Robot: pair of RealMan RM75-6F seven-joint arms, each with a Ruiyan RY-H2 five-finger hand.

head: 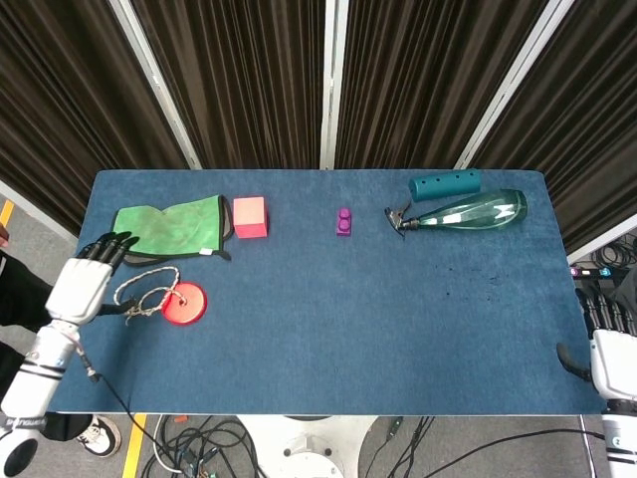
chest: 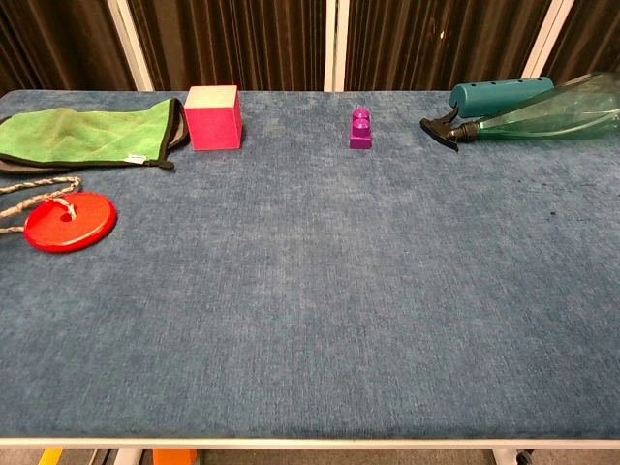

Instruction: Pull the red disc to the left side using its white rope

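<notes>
At the table's left edge the flat red plastic disc (head: 184,303) sits with its white braided rope (head: 145,292) slack in a loop, left hand (head: 87,284) fingers spread and empty beside it, so the pull looks done; right hand (head: 604,321) barely visible, fingers' state unclear

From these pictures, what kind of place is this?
Probably a robot test lab: a blue felt table before dark curtains, loose cables on the floor, and unrelated props such as a red disc and spray bottle.
</notes>
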